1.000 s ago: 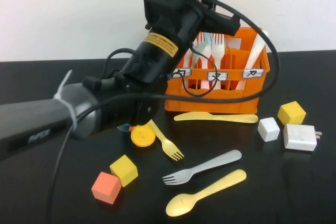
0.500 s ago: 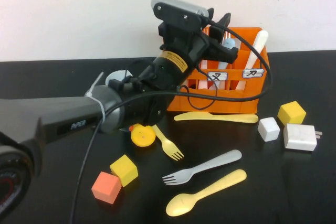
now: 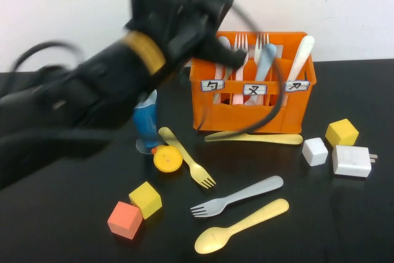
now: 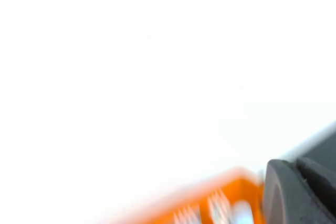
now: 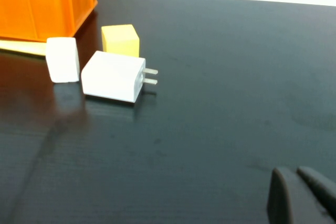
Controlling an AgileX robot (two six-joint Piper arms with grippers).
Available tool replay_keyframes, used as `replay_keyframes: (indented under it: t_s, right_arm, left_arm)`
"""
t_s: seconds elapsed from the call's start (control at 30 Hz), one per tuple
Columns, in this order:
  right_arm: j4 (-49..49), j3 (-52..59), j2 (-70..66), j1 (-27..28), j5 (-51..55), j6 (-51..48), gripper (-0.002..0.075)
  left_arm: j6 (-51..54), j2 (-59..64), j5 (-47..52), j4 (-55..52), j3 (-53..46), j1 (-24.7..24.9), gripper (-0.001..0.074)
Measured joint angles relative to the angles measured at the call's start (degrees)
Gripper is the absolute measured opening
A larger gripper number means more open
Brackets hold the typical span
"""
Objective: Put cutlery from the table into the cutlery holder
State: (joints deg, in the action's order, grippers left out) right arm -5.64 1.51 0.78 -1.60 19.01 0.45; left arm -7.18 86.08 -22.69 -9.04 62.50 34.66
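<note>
The cutlery holder (image 3: 271, 118) is an orange crate at the back of the table. White forks (image 3: 239, 44), a light blue spoon (image 3: 265, 60) and a white knife (image 3: 301, 56) stand in it. On the table in front lie a yellow knife (image 3: 252, 137), a yellow fork (image 3: 188, 159), a grey fork (image 3: 237, 196) and a yellow spoon (image 3: 240, 227). My left arm (image 3: 123, 78) is blurred, raised left of the crate. Its gripper (image 4: 298, 184) is shut and empty, with the crate's rim (image 4: 231, 182) beside it. My right gripper (image 5: 302, 195) hovers low over bare table, shut and empty.
A blue cup (image 3: 146, 124) and a yellow disc (image 3: 167, 160) sit left of the crate. A yellow cube (image 3: 145, 199) and an orange cube (image 3: 124, 220) lie front left. A white cube (image 3: 315, 151), a yellow cube (image 3: 341, 132) and a white charger (image 3: 352, 161) lie right.
My left arm has pulled to the left, away from the crate, and its gripper has shut. The blue cup it was hiding now shows.
</note>
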Motion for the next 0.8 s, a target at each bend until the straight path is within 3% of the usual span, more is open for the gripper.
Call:
replay_keyframes:
  t_s: [0.33, 0.6, 0.8]
  right_arm:
    - [0.0, 0.0, 0.0, 0.0, 0.0, 0.0, -0.0004]
    - [0.0, 0.0, 0.0, 0.0, 0.0, 0.0, -0.0004]
    - [0.0, 0.0, 0.0, 0.0, 0.0, 0.0, -0.0004]
  left_arm:
    - [-2.8, -19.9, 20.0, -1.6, -17.2, -1.3, 0.0001]
    - [-8.7, -33.6, 39.2, 1.6, -22.2, -5.8, 0.0001]
    - [-11.2, -44.8, 44.2, 1.5, -26.3, -9.6, 0.0000]
